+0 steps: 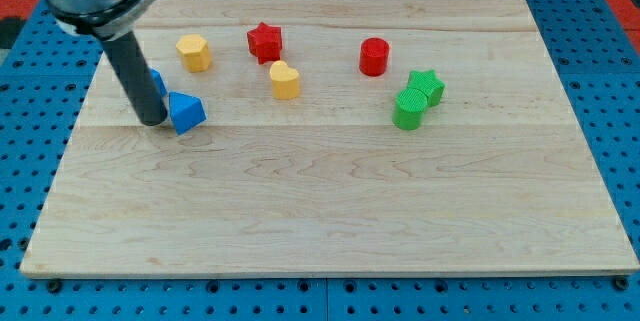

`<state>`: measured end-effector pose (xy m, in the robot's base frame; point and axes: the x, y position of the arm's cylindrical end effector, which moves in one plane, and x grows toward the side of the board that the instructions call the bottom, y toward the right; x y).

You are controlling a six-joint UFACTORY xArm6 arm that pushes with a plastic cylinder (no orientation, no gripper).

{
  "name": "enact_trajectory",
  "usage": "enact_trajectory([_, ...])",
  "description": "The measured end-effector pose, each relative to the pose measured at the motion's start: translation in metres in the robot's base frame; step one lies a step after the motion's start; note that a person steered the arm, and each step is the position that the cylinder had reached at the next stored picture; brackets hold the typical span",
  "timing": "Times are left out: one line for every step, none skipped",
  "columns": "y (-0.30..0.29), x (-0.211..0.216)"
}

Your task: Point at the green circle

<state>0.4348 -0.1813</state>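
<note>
Camera view shows us the green plastic circle block (408, 109) standing upright on its flat end toward the view's right of the pale wooden worktop (330, 221), its short axis vertical with no facing direction, touching the green plastic star block (427, 86) just behind it. Our tip (155, 121) has no end effector to part or close; it sits far off at the view's left, touching the blue plastic triangular block (186, 112). We should sweep rightward below the yellow plastic heart block (285, 80) and stop short of touching the circle.

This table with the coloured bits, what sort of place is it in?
Probably a robotics lab bench. A wooden board sits on a blue perforated mounting plate, and my tip rests beside a blue block, far from the green circle.
</note>
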Motion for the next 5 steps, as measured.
enact_trajectory([0.054, 0.001])
enact_trajectory([0.098, 0.013])
enact_trajectory([0.13, 0.084])
enact_trajectory([0.207, 0.091])
enact_trajectory([0.26, 0.067])
